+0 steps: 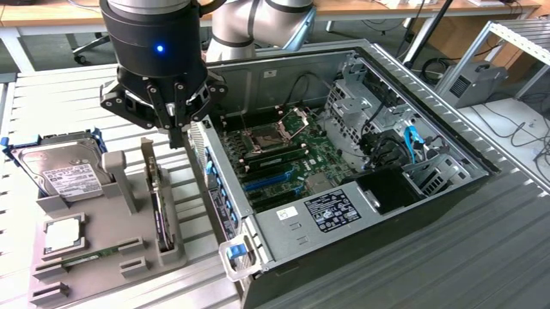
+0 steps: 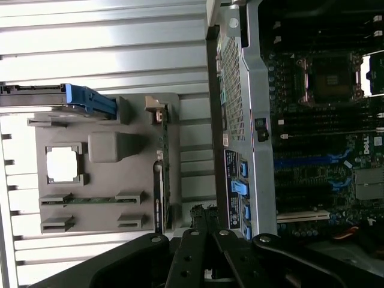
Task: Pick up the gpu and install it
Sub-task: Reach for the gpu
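Though shut and empty, end effector (image 1: 176,140) near the gpu (image 1: 160,212): dark face in exterior view, top edge from the wrist.

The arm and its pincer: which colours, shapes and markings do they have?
The arm has silver-grey rounded joints. Its wrist is a glossy black cylinder with a small blue light. The pincer is black, built of slim linked bars with round rivets.

The arm (image 1: 247,26) is silver-grey tubing ending in a glossy black cylinder (image 1: 154,32) with a blue light (image 1: 159,47), then a black gripper (image 1: 176,136).
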Available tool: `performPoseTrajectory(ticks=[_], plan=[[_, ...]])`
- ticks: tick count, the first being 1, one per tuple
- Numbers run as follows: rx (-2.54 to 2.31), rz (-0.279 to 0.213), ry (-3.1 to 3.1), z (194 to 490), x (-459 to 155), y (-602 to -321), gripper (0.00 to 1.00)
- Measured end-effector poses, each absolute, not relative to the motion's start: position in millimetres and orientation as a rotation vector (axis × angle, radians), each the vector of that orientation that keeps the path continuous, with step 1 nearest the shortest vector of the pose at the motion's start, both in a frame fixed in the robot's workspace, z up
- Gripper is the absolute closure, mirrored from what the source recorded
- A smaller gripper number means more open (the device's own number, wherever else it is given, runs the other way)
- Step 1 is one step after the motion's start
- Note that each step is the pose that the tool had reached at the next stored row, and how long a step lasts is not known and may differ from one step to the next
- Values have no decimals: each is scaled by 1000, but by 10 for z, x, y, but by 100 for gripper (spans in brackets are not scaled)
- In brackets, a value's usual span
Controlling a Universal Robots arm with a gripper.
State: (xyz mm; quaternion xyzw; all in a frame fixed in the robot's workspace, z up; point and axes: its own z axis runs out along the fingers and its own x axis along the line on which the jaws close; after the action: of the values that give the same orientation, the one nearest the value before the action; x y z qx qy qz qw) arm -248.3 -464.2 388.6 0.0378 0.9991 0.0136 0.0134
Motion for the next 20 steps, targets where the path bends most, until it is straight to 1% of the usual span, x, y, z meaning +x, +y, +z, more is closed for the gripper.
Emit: performPoseTrajectory(ticks=[20], plan=[[118, 42, 3112, 3882, -2486, -4755, 89]])
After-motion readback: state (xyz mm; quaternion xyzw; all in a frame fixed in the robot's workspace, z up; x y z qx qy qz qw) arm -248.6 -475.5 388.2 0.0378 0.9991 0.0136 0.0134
